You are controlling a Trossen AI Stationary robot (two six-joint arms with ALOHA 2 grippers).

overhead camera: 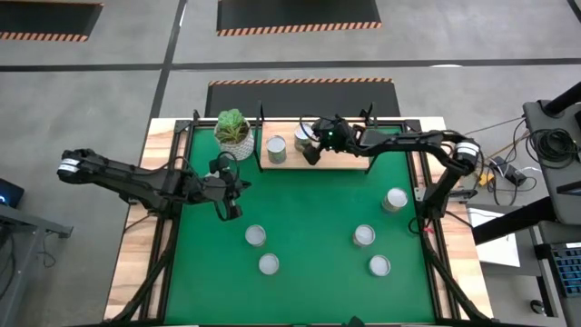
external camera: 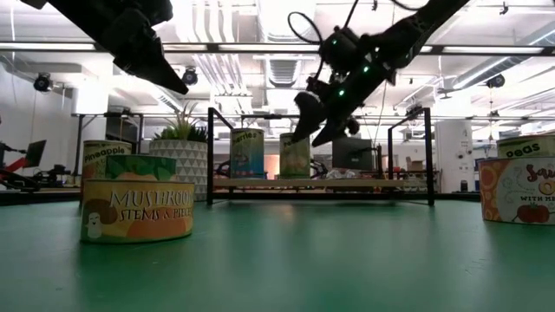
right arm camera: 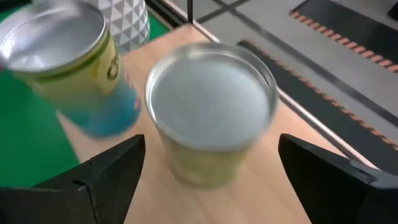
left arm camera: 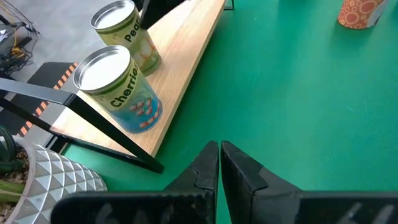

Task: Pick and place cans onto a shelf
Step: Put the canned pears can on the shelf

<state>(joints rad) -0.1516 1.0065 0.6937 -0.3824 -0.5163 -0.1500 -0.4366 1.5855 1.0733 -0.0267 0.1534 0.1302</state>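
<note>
The shelf (overhead camera: 349, 159) is a wooden board with black posts at the mat's far edge. Two cans stand upright on its left part: a blue "Cherries" can (overhead camera: 276, 149) and a yellow-green can (overhead camera: 303, 139). Several more cans stand on the green mat, such as one at the near left (overhead camera: 255, 235) and one at the right (overhead camera: 395, 199). My right gripper (overhead camera: 313, 150) is open above the shelf. Its fingers stand on either side of the yellow-green can (right arm camera: 211, 118) without touching it. My left gripper (overhead camera: 231, 211) is shut and empty above the mat, left of the middle.
A white pot with a green plant (overhead camera: 233, 129) stands just left of the shelf, close to the Cherries can. The shelf's thin black posts (external camera: 210, 156) rise at its corners. The shelf's right part (overhead camera: 390, 156) is bare. The mat's middle (overhead camera: 313, 204) holds no cans.
</note>
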